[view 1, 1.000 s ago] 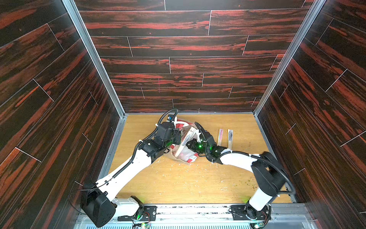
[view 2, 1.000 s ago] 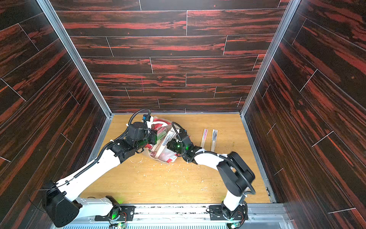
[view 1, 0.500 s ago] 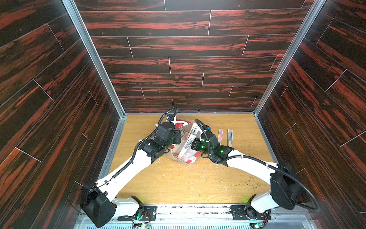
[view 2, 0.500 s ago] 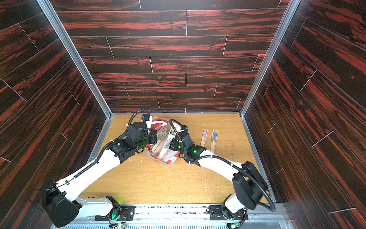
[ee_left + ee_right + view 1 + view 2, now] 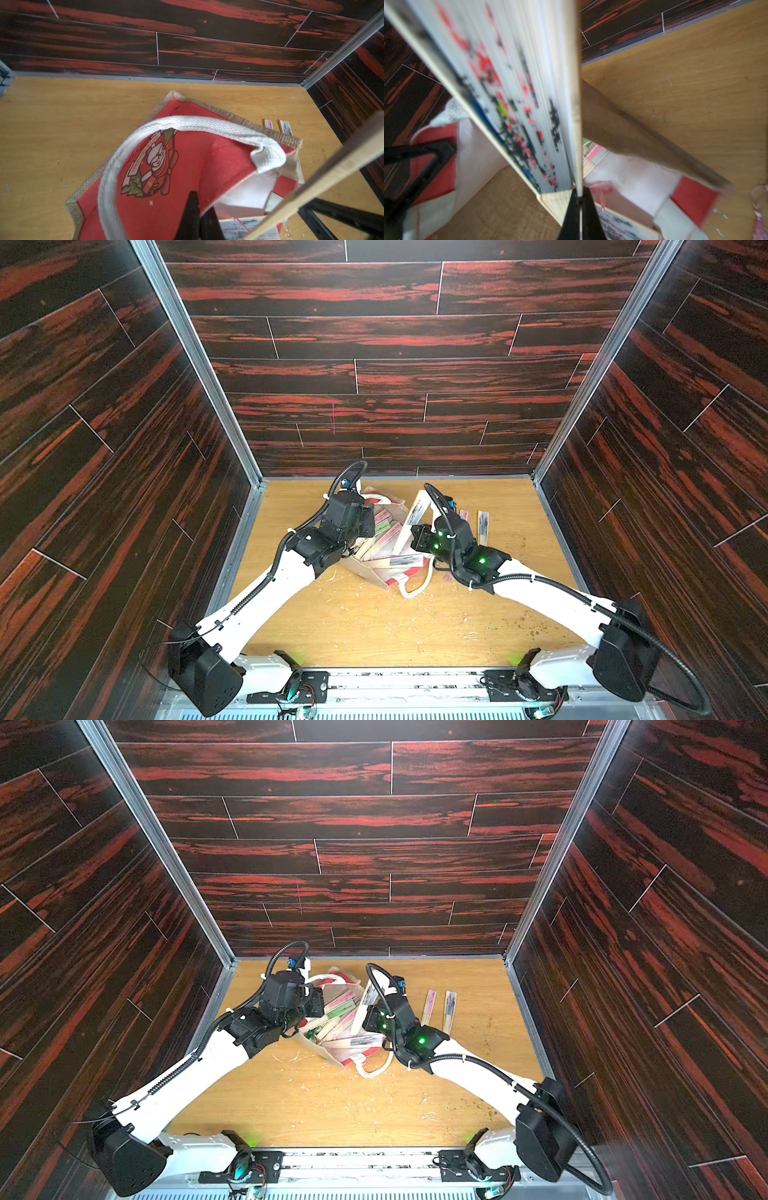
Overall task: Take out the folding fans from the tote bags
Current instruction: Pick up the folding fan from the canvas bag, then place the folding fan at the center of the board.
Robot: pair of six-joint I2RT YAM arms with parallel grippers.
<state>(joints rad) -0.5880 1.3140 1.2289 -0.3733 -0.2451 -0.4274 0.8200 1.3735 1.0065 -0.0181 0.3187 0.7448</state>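
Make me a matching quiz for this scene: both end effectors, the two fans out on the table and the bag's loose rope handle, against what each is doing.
Things:
1. left end effector
2. right end effector
3. two closed pale bamboo folding fans
4. white rope handle

States:
A. lying side by side on the wooden table
B. drooping from the bag onto the table
C. shut on the boxy tan burlap tote bag with red panels
D. shut on a pale bamboo folding fan with red-and-black print, rising from the bag

Pairs: 1-C, 2-D, 3-A, 4-B

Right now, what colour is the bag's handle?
White, woven; the handle shows best in the left wrist view.
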